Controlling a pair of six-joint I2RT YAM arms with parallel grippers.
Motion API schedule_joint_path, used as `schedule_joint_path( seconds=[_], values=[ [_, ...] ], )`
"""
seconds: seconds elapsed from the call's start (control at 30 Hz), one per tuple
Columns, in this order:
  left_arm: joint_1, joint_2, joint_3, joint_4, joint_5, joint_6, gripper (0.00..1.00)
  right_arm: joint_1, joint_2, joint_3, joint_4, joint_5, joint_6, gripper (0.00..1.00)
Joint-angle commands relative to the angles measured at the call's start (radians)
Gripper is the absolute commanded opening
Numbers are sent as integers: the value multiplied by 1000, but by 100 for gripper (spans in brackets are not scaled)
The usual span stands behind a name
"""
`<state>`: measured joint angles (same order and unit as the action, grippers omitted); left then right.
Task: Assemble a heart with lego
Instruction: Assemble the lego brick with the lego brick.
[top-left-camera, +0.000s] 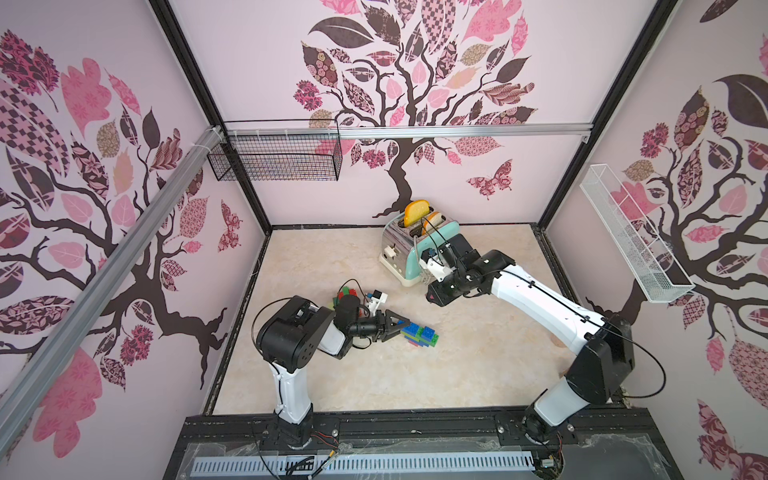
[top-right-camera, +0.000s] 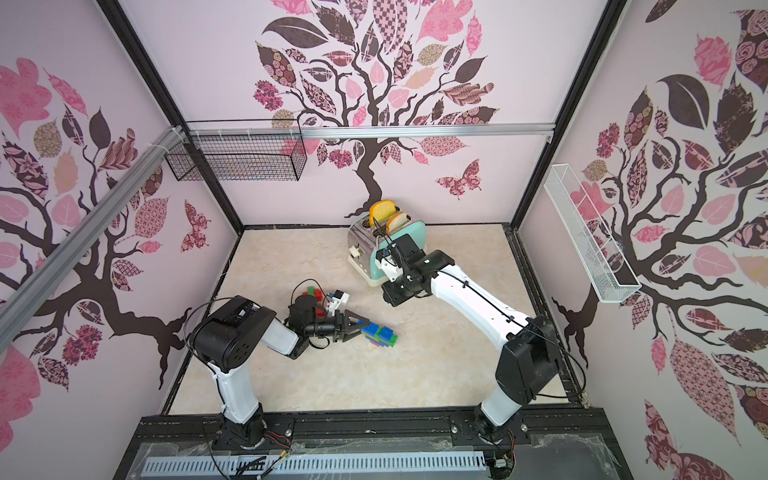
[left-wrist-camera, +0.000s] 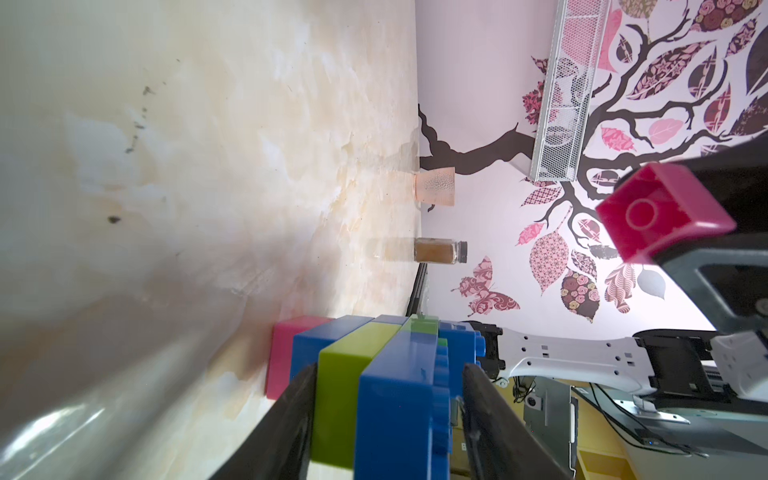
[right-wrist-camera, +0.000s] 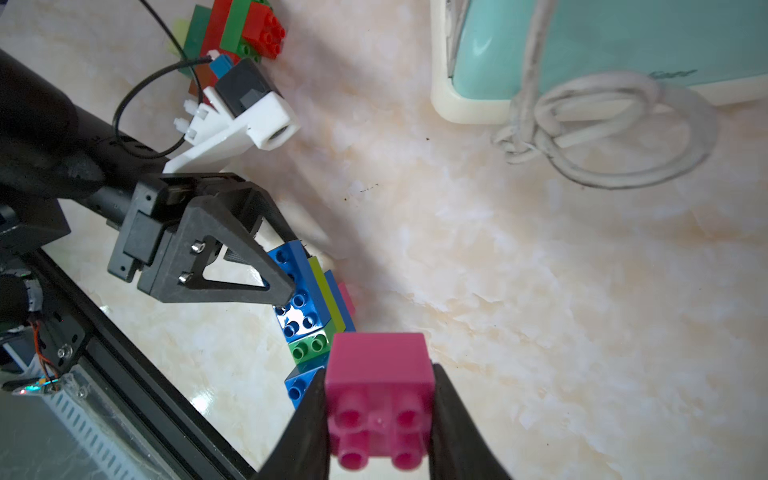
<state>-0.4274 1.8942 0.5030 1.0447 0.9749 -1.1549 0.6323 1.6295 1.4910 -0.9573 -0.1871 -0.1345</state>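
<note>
Pink brick (right-wrist-camera: 378, 415) sits clamped in the right claw (right-wrist-camera: 378, 372). Left claw (top-left-camera: 405, 327) straddles the blue-lime-green lego stack (top-left-camera: 422, 334), jaws slightly parted, gap at one finger; red and green bricks (right-wrist-camera: 249, 29) lie beside its wrist.

Bright, even light cast soft shadows on the counter (top-left-camera: 478, 353); both top views bowed at edges, wrist foregrounds blurred.
</note>
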Motion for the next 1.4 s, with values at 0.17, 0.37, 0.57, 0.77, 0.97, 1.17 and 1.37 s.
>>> schedule_joint_path(
  seconds=[0.17,0.37,0.57,0.77,0.97,1.17,1.37],
  values=[
    [37,-23,-17,69,-7,-43,65,32,54,69,-56,-32,-84,22],
    [67,-41,-27,72,-18,-51,56,42,60,70,-63,-32,-100,22],
    [66,-25,-37,104,-11,-62,51,54,76,81,-71,-38,-113,22],
    [55,-17,-41,118,-6,-66,49,64,111,119,-92,-36,-128,22],
    [39,-25,-42,101,-2,-57,47,66,128,130,-97,-31,-131,22],
    [38,-26,-52,98,-1,-53,44,66,122,124,-96,-34,-131,22],
    [47,-26,-53,102,-5,-60,39,82,116,105,-97,-51,-152,22]
  ],
)
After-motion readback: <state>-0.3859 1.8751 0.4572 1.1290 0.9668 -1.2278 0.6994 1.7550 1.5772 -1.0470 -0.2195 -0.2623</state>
